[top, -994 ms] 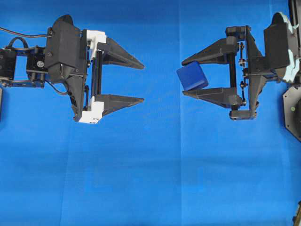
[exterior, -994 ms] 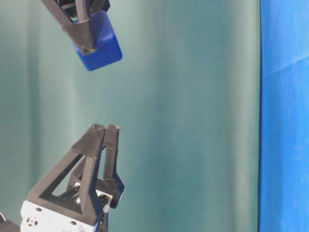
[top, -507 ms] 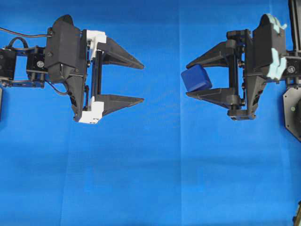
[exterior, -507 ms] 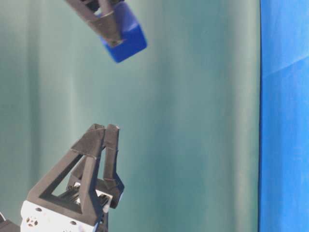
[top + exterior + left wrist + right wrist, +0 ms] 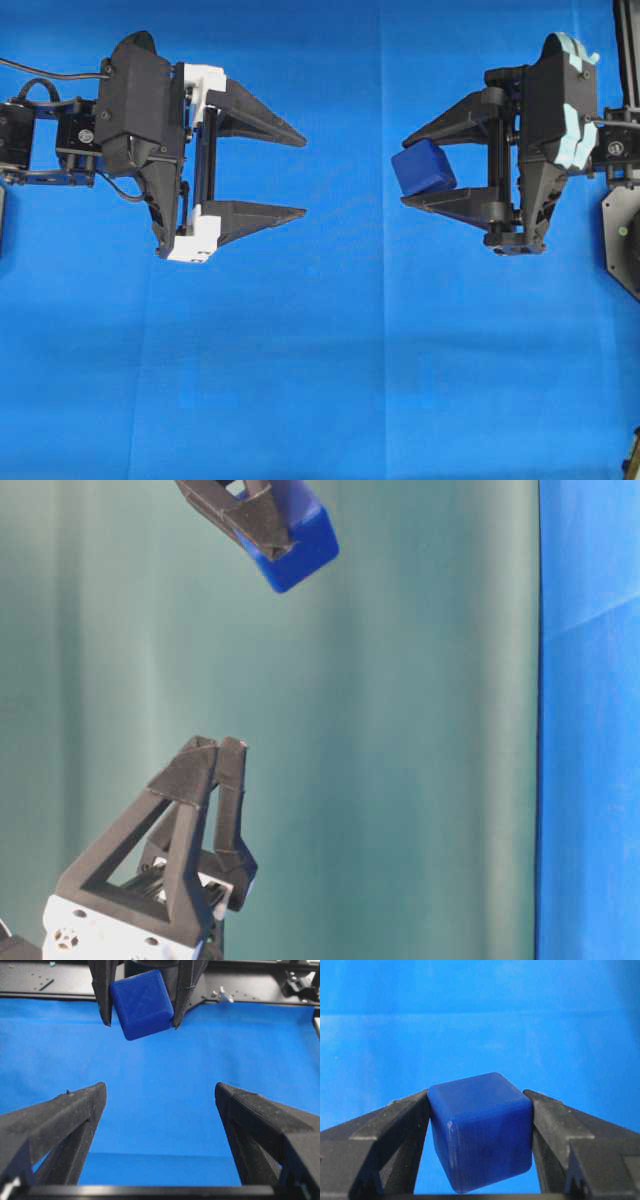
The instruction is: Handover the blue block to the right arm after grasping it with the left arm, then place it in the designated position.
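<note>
The blue block [image 5: 424, 168] is a small dark-blue cube, clamped between the two black fingers of my right gripper [image 5: 405, 167] and tilted a little. The right wrist view has the blue block [image 5: 480, 1135] filling the gap between both pads. The left wrist view shows the blue block [image 5: 142, 1003] high up, held by the facing right gripper [image 5: 140, 1025]. My left gripper [image 5: 303, 177], with white finger mounts, stands open and empty, well to the left of the cube. From table level the blue block [image 5: 297, 542] hangs high above the left gripper [image 5: 215, 745].
A bright blue cloth [image 5: 330, 360] covers the table under both arms. A black base part [image 5: 622, 235] sits at the right edge. In the left wrist view a dark frame [image 5: 45, 980] runs along the far side of the cloth.
My right gripper has turned its wrist and drawn slightly rightward with the cube, which climbs and shifts right in the table-level view. The left gripper has not moved.
</note>
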{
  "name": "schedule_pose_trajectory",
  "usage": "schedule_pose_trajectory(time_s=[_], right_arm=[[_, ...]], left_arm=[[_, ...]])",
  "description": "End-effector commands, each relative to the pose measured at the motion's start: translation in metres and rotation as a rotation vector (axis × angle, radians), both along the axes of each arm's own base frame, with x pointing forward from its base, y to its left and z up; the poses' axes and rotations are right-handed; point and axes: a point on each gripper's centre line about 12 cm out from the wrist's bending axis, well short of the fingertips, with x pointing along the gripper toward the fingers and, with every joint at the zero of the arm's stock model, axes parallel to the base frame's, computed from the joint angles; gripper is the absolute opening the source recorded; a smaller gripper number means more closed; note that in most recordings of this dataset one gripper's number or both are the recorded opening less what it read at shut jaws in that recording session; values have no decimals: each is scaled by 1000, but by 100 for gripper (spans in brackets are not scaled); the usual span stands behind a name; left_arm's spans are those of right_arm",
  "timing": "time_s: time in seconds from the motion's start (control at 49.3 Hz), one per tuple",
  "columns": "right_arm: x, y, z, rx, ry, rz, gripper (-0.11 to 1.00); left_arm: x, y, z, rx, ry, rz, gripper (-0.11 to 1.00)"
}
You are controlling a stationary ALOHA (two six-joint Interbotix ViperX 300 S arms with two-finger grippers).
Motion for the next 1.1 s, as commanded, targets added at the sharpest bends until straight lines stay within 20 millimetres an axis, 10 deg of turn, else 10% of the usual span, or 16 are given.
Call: schedule_pose_trajectory(time_s=[0.0, 1.075], right_arm=[[0, 1, 9, 3, -26, 1, 52], [-3, 1, -5, 6, 77, -9, 52]], left_arm=[[-3, 0, 13, -2, -40, 0, 93], [-3, -1, 13, 1, -38, -2, 93]])
